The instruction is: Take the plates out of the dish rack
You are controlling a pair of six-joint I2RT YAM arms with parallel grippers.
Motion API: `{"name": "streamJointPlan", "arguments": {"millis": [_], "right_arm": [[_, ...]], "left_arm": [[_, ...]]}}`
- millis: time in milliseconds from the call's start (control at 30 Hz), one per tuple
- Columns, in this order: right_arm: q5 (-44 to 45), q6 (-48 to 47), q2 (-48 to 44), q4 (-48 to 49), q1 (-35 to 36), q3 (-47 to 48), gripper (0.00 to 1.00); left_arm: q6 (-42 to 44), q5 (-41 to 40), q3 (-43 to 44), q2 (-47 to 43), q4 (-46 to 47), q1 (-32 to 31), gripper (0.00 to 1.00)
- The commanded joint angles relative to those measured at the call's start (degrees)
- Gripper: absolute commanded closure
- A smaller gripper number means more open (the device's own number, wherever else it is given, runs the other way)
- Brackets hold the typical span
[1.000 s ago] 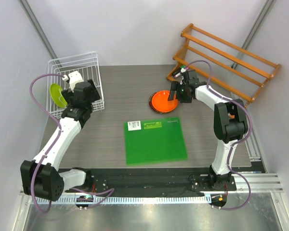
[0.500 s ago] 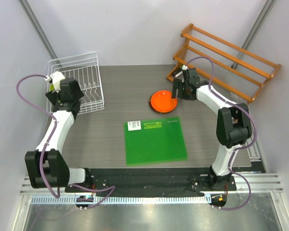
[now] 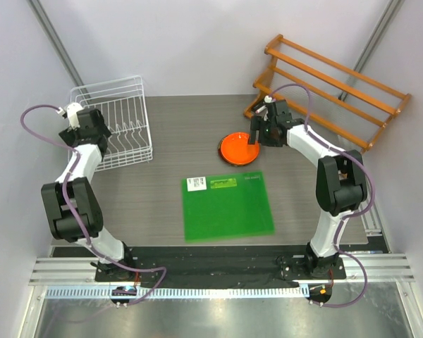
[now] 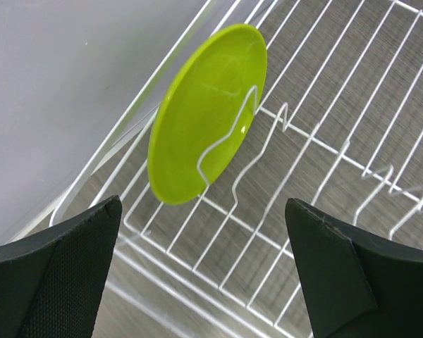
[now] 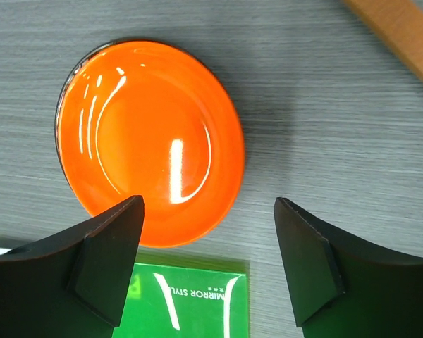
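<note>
the white dish rack [image 3: 120, 120] sits at the far left corner of the gray table [image 3: 176, 134], close to the wall. the left arm reaches over the rack's left side. in the left wrist view, the lime green plate [image 4: 208, 113] stands on its edge inside the rack. it is tipped a bit and leans on a bent wire prong [image 4: 225, 141] that crosses in front of it. the plate is by the rack's outer wire side, next to the wall. the left gripper [image 4: 201, 205] hangs above the plate. its two black fingers [image 4: 56, 274] are spread wide apart and nothing is between them. they do not touch the plate or the wires.

the orange plate [image 3: 240, 148] lies flat on the table, face up and shiny. it is on the far right part of the table, just past the far edge of the flat green mat [image 3: 227, 206], near it but not on it. the brown wooden shelf rack [image 3: 331, 88] stands behind it by the right wall. the right gripper [image 5: 208, 203] is over the right side of the orange plate. its black fingers [image 5: 102, 260] are wide open too and have hold of nothing. from the right wrist view, most of the plate shows past the left finger, and bare table shows by the right one.
</note>
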Motion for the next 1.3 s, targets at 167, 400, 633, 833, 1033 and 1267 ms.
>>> {"name": "streamJointPlan", "arguments": {"millis": [167,400,633,833,1033,1267], "right_arm": [[-4.4,-0.6,3.8,2.3,-0.3,1.4,0.22],[-5.4,-0.6,5.2,2.3,-0.5,2.2,0.24],[-5.5,-0.7,5.1,2.3,-0.6,2.0,0.25],[-6.1,-0.8,5.7,2.3,-0.8,2.2,0.25],[-6.6,-0.8,6.0,2.3,-0.7,2.2,0.25],[-7.2,-0.8,6.6,2.3,-0.9,2.5,0.26]], "left_arm": [[0.4,3.1,4.7,5.3,5.2,3.8,0.05],[0.4,4.5,5.2,7.5,6.1,5.3,0.18],[0.2,5.4,5.8,8.9,7.5,6.4,0.37],[-0.2,3.9,4.9,9.4,8.9,7.1,0.39],[0.3,4.6,4.6,10.9,11.1,8.0,0.42],[0.5,4.9,5.7,12.9,12.1,8.3,0.51]]}}
